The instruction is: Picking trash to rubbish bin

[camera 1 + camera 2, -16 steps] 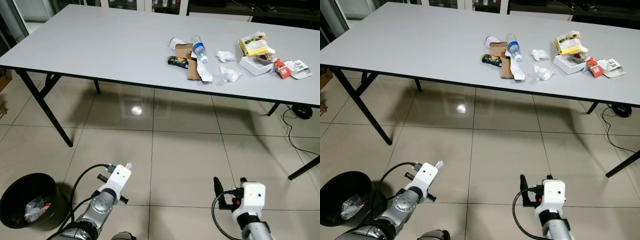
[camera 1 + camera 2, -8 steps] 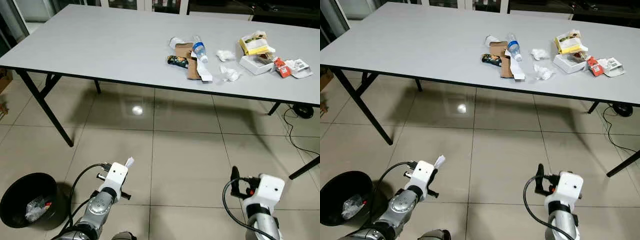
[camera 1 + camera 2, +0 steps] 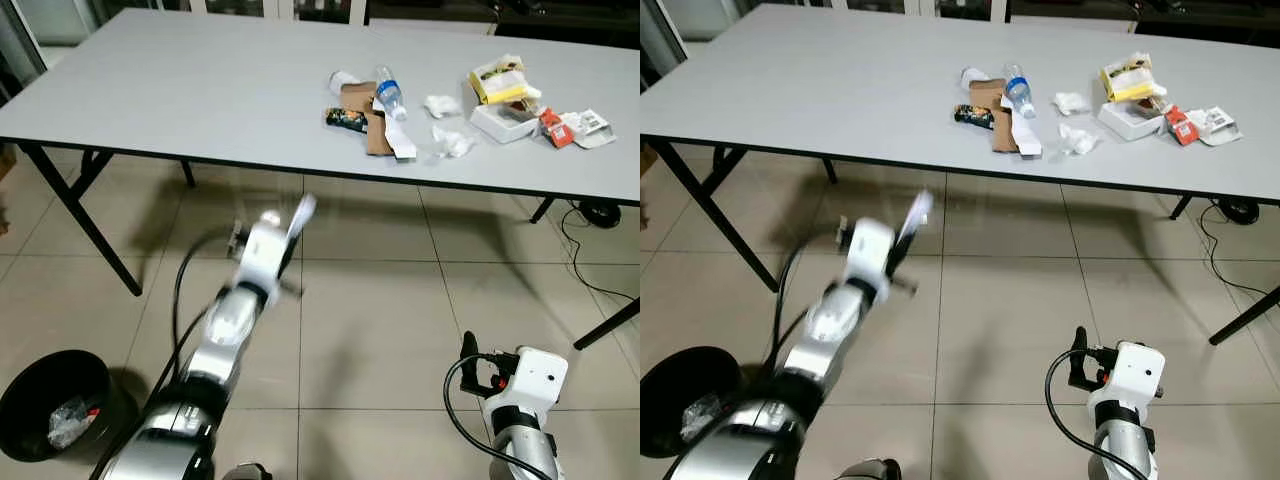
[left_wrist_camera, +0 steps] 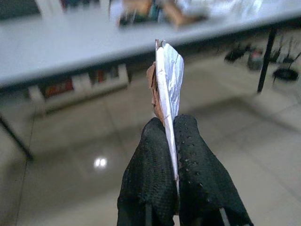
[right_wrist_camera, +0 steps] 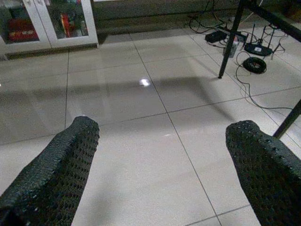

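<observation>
My left gripper [image 4: 169,126] is shut on a thin white and silver wrapper [image 4: 168,75] with a brown edge. In the eye views the left arm is raised and blurred, and the wrapper [image 3: 301,213] is held in front of the table's near edge. The black rubbish bin [image 3: 30,385] stands on the floor at the lower left with some trash [image 3: 70,420] in it. More trash lies on the grey table [image 3: 180,90]: a plastic bottle [image 3: 389,96], brown cardboard [image 3: 373,132], crumpled tissue [image 3: 452,143] and a white box [image 3: 500,122]. My right gripper [image 5: 160,155] is open, about level with the table top.
Black table legs [image 3: 75,215] stand at the left, between the bin and the table. Another leg [image 3: 605,325] and cables [image 3: 590,260] are at the right. Pale floor tiles [image 3: 370,310] stretch between the two arms. A yellow packet [image 3: 497,80] and a red packet [image 3: 553,122] lie at the table's right.
My left arm has swung up from a little below the table top to about table-edge height, the wrapper still in its fingers. The right arm has stayed at about table height since half a second ago.
</observation>
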Controlling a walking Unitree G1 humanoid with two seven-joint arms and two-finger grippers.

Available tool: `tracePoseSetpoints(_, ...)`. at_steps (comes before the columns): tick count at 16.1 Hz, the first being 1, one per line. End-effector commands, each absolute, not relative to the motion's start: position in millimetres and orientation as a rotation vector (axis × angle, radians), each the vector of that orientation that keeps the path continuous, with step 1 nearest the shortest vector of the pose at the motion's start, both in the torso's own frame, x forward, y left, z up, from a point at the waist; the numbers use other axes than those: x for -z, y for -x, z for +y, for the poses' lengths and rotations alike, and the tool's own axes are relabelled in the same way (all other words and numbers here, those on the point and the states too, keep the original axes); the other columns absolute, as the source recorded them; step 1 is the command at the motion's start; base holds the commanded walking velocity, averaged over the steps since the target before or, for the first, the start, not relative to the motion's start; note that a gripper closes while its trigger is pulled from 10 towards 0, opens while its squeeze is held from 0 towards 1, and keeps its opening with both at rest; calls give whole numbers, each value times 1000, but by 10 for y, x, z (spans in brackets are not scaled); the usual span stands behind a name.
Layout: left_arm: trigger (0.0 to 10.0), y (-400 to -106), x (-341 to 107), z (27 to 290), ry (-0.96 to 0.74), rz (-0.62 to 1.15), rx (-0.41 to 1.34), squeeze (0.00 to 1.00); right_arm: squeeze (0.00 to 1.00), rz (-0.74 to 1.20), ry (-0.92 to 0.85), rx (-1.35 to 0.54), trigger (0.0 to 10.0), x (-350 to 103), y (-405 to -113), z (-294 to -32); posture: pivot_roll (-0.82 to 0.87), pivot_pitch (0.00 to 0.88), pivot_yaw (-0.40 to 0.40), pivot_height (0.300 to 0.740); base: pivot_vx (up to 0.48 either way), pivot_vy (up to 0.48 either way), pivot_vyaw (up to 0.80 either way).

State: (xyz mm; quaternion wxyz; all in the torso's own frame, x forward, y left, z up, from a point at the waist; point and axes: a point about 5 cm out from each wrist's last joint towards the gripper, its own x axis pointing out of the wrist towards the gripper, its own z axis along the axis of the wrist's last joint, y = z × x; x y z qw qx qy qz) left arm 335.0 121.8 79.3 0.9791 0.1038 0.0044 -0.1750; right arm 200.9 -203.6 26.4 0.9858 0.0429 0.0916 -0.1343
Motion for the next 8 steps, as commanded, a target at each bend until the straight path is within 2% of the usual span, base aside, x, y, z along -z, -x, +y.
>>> tracePoseSetpoints(1, 10000, -3375, -881, 1227, -230, -16, 364, 0, 0, 190, -92, 282, 10000, -271, -1985, -2040, 141, 83, -12, 740, 0, 0, 0)
tracePoseSetpoints(6, 10000, -3168, -733, 1433, -237, 34, 421, 0, 0, 201, -89, 284, 10000, -271, -1927, -2053, 127, 89, -15, 740, 0, 0, 0)
tracePoseSetpoints(8, 10000, -3031, -672, 1595, -264, 48, 411, 0, 0, 204, -84, 291, 10000, -279, -1897, -2089, 129, 93, -21, 740, 0, 0, 0)
